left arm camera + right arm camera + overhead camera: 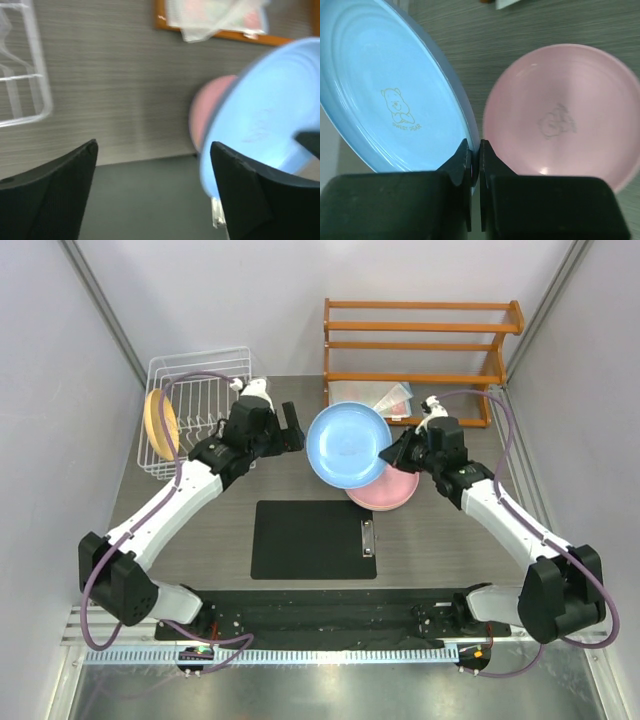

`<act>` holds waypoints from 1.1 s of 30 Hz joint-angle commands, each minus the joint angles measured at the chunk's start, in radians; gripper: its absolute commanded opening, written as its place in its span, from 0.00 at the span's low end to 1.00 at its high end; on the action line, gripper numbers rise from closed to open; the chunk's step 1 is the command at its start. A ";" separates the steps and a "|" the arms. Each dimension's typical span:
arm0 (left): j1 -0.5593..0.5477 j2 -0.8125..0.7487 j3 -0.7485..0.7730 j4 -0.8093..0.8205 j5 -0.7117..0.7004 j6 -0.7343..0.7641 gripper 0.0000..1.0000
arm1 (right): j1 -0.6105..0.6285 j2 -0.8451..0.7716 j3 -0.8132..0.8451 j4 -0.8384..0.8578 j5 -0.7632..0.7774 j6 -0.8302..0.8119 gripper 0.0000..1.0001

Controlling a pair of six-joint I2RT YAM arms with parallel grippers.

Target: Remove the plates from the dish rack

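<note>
A light blue plate [345, 445] hangs tilted above the table, and my right gripper [393, 453] is shut on its right rim. In the right wrist view the fingertips [475, 150] pinch the light blue plate [385, 100] by its edge. A pink plate [392, 490] lies flat on the table below, also the pink plate [560, 115] in that view. My left gripper [296, 430] stands open just left of the blue plate, with nothing between its jaws [152, 150]. An orange-yellow plate [160, 423] stands upright in the white wire dish rack [200, 365].
A black clipboard [313, 538] lies at the middle front of the table. An orange wooden shelf [420, 345] stands at the back right, with a clear bag [385, 395] on its lowest tier. Grey walls close in both sides.
</note>
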 commanded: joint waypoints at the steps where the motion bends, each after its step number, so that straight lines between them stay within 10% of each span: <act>1: 0.008 -0.061 0.071 -0.083 -0.328 0.111 0.97 | -0.042 -0.025 0.051 -0.167 0.192 -0.077 0.01; 10: 0.021 -0.087 0.060 -0.040 -0.807 0.352 0.99 | -0.100 0.037 0.039 -0.232 0.261 -0.113 0.04; 18: 0.174 -0.030 0.085 -0.026 -0.772 0.364 1.00 | -0.104 0.121 0.062 -0.232 0.270 -0.132 0.10; 21: 0.229 -0.024 0.069 -0.005 -0.757 0.372 1.00 | -0.104 0.150 0.074 -0.227 0.264 -0.141 0.23; 25: 0.310 0.001 0.083 -0.005 -0.717 0.361 1.00 | -0.104 0.157 0.093 -0.227 0.262 -0.161 0.65; 33: 0.432 0.068 0.108 0.029 -0.695 0.375 0.99 | -0.105 0.019 0.116 -0.269 0.399 -0.189 0.82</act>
